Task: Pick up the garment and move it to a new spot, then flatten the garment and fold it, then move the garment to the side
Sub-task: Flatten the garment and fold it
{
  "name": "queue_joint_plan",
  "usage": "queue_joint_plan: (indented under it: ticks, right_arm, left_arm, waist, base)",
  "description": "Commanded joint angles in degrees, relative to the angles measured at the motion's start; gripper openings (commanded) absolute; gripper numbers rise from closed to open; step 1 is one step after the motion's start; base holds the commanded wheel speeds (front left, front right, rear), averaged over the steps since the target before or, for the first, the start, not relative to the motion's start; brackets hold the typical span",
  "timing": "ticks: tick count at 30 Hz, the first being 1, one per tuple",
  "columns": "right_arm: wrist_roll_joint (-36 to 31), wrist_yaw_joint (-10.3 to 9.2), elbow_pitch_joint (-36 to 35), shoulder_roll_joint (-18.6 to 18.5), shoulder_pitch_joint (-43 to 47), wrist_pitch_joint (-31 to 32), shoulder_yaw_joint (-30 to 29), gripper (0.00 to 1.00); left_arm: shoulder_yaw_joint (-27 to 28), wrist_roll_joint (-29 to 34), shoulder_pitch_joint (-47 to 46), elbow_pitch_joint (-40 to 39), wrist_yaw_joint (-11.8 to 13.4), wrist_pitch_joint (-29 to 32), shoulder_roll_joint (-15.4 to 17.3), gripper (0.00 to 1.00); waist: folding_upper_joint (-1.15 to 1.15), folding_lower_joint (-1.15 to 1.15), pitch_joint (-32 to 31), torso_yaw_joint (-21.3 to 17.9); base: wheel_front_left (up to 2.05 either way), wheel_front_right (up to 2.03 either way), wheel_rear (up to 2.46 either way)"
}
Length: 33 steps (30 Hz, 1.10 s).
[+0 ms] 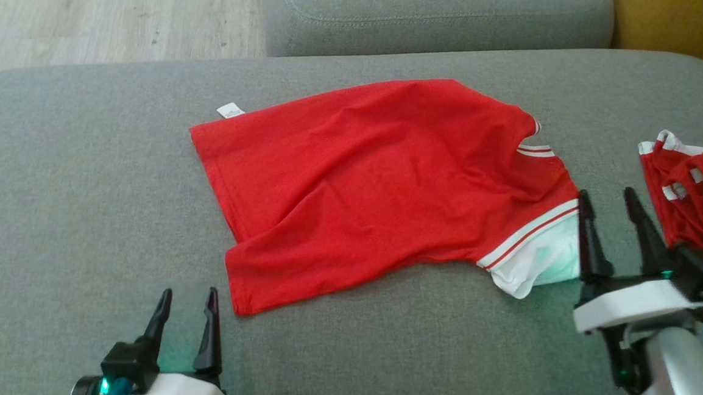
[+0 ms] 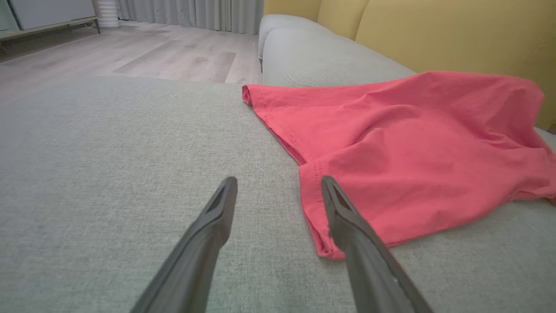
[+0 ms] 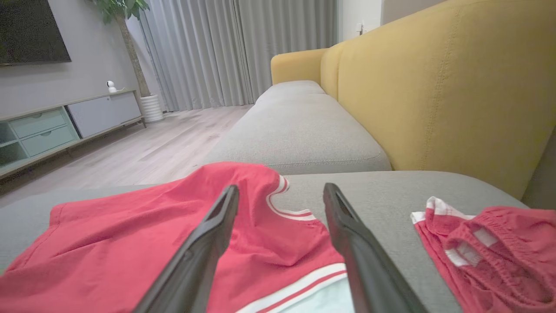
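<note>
- Red garment [image 1: 382, 187] is found laid out near the middle of the grey seat cushion [image 1: 82, 205]. It is mostly spread but rumpled: creases are seen across the body, and the hem corner nearest the robot is slightly curled.
- One sleeve with a white striped cuff [image 1: 537, 258] is turned out at the robot's right. No fold is seen yet.
- Left gripper [image 1: 189, 292]: fingers spread, nothing pinched, held just beside the near hem corner.
- Right gripper [image 1: 607, 193]: fingers spread, nothing pinched. It is held just beside the white cuff, between it and a second, bunched red garment [image 1: 700, 188] at the cushion's right edge.
- Progress, as judged: the placing step is taken as done, and flattening is only partly done. Smoothing, folding and the move to the side are left.
</note>
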Motion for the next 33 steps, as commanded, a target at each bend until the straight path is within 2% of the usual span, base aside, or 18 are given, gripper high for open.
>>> queue_joint_plan:
  ticks: [1,8,18,22,27,33]
  right_arm:
    - [-0.3,-0.05,-1.7,0.0,-1.9,-0.5,1.5,1.0]
    - [-2.0,-0.05,1.0,3.7,-2.4,-0.5,3.0,1.0]
    - [-3.2,-0.05,3.7,4.6,-1.6,-0.5,3.2,1.0]
    - [-3.0,-0.05,4.3,4.8,-1.5,-0.5,3.4,1.0]
    - [-2.5,-0.05,5.8,4.9,-0.7,-0.5,4.0,1.0]
    - [-1.8,-0.05,6.3,4.1,-1.1,-0.5,3.9,1.0]
  left_arm:
    - [2.0,0.8,-1.5,-1.7,0.4,-0.5,0.1,1.0]
    - [1.7,1.7,-2.6,-1.4,-0.1,-0.5,0.1,1.0]
    - [1.2,1.4,-1.7,-1.3,-0.4,-0.5,0.1,1.0]
    - [0.2,0.0,-1.6,-0.7,-1.6,-0.5,0.1,1.0]
    - [-2.3,-2.6,-2.4,2.4,-3.2,-0.5,0.1,1.0]
    - [-4.3,-7.1,-4.8,8.5,-3.4,-0.5,0.1,1.0]
  waist:
    - [0.0,0.0,0.2,0.1]
    - [0.0,0.0,0.2,1.2]
    - [0.0,0.0,-0.8,1.1]
    - [0.0,0.0,-1.0,0.7]
    - [0.0,0.0,0.1,-0.9]
    - [0.0,0.0,2.4,-4.0]
  base:
    - [0.0,0.0,0.0]
    - [0.0,0.0,0.0]
    - [0.0,0.0,0.0]
    - [0.0,0.0,0.0]
    - [0.0,0.0,0.0]
    - [0.0,0.0,0.0]
